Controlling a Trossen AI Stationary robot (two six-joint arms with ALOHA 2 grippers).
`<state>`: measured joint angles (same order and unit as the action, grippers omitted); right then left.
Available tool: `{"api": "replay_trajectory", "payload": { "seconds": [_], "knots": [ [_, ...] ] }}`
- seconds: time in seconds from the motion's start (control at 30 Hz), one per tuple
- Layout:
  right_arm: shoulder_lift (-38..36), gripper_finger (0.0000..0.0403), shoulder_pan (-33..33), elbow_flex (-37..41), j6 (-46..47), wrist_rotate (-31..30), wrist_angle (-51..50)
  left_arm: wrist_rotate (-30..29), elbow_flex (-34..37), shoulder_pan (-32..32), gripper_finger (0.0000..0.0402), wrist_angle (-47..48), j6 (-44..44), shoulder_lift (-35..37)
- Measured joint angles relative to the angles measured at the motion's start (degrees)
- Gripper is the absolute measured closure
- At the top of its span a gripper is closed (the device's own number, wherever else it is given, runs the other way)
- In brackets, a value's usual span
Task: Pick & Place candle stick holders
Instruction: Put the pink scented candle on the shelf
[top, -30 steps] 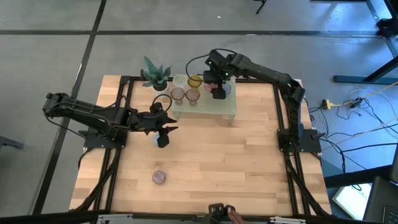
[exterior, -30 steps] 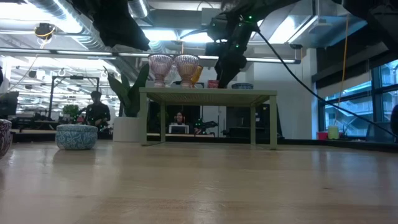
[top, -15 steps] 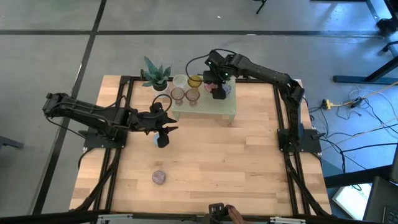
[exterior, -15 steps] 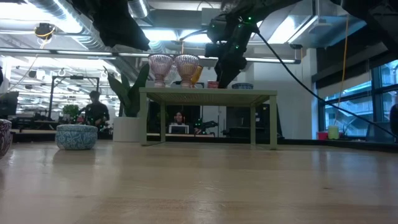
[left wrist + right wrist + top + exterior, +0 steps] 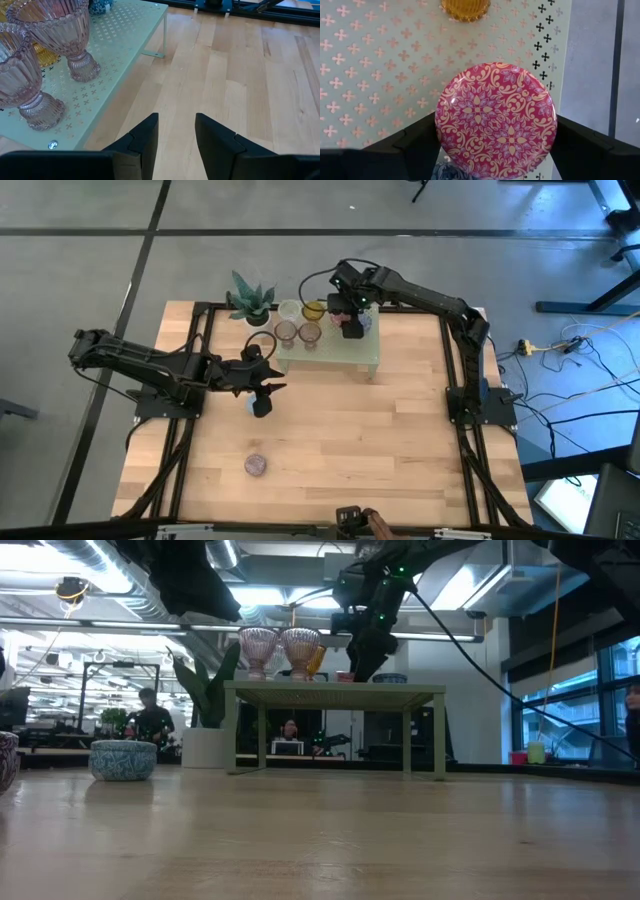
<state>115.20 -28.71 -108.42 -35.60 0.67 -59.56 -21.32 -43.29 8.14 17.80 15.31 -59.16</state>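
The pale green stand (image 5: 330,345) carries a clear cup (image 5: 290,309), an amber cup (image 5: 313,310), two mauve ribbed goblets (image 5: 60,30) (image 5: 22,80) and a blue patterned cup (image 5: 367,323). My right gripper (image 5: 350,323) is over the stand's far right part, shut on a pink patterned holder (image 5: 496,120). My left gripper (image 5: 175,142) is open and empty, high over the table by the stand's near left corner. A blue-white cup (image 5: 257,407) stands on the table right beside it. A mauve cup (image 5: 256,465) stands nearer the front. My right gripper has the pink holder between its two fingers (image 5: 422,142), one on each side of its round rim (image 5: 440,127). The fingers point down from above. The holder's round patterned face is turned toward the wrist camera. In the low view it shows at the stand's top (image 5: 344,675); whether it rests there I cannot tell.
A potted spiky plant (image 5: 250,300) stands at the table's far left, next to the stand. Bare wood lies in the middle and on the right of the table (image 5: 380,440). Black frame rails run along both sides. People show in the room behind.
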Motion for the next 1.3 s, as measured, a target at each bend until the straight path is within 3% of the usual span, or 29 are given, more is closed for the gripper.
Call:
{"api": "replay_trajectory", "payload": {
  "seconds": [1.3],
  "knots": [
    [-0.02, 0.0083, 0.43, 0.00, 0.64, 1.09, -1.13, 0.00, 0.00, 0.00, 0.0276, 0.00, 0.00, 0.00]
  ]
}}
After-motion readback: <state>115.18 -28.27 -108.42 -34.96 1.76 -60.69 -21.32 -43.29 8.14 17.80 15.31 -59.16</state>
